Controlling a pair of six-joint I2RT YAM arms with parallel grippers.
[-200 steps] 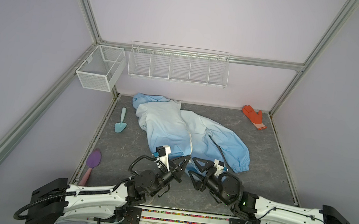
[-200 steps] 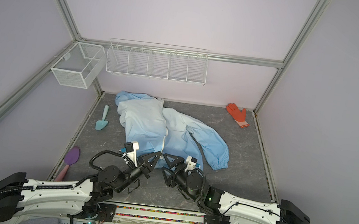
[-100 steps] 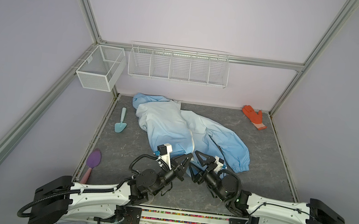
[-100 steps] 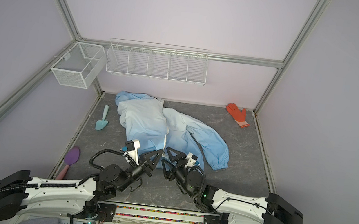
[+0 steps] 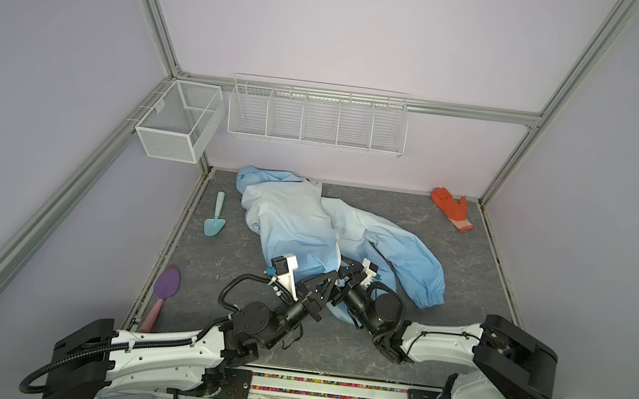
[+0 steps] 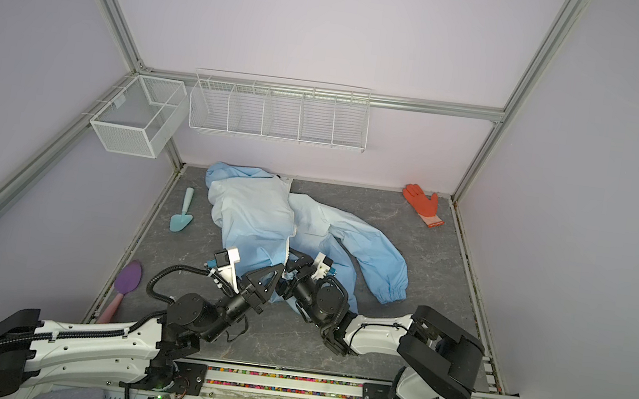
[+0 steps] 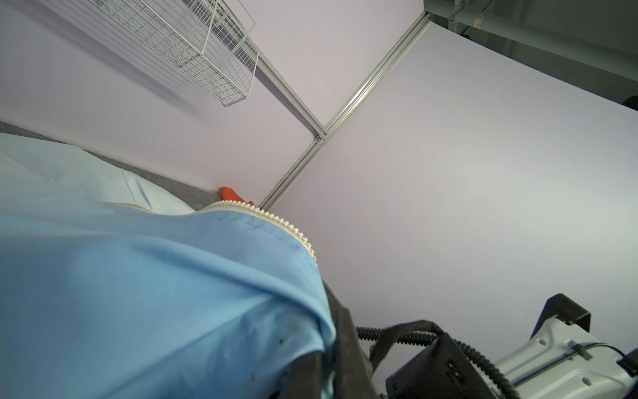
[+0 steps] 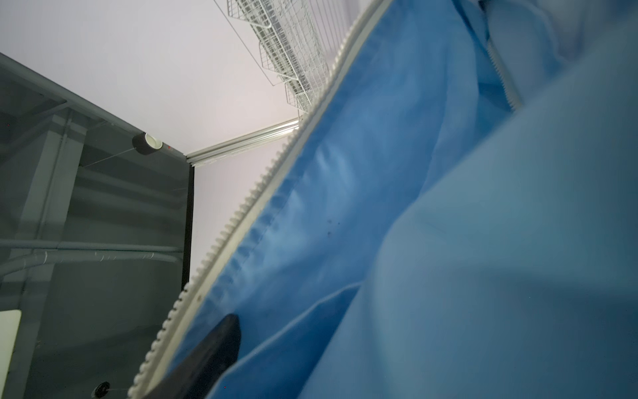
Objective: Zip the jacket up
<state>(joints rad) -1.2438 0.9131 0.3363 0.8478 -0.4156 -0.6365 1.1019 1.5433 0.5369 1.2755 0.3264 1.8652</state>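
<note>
Top views: we see the jacket [image 5: 294,222] spread on the grey mat [image 5: 468,266], just in front of the wire rack [image 5: 317,114].
Left gripper [image 5: 331,285]: we find it pinched tight on the jacket's hem, the end farthest from the wire rack.
Right gripper [image 5: 347,272]: at that same hem; we find it mostly open; we cannot tell whether it is closing.

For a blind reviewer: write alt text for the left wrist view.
A thin light-blue jacket fills the foreground, its white toothed zipper edge raised in an arch, its cloth draped over the left hand's dark fingers. Beyond it: an orange glove's tip, a white wire wall rack, and the right arm's white link.
</note>
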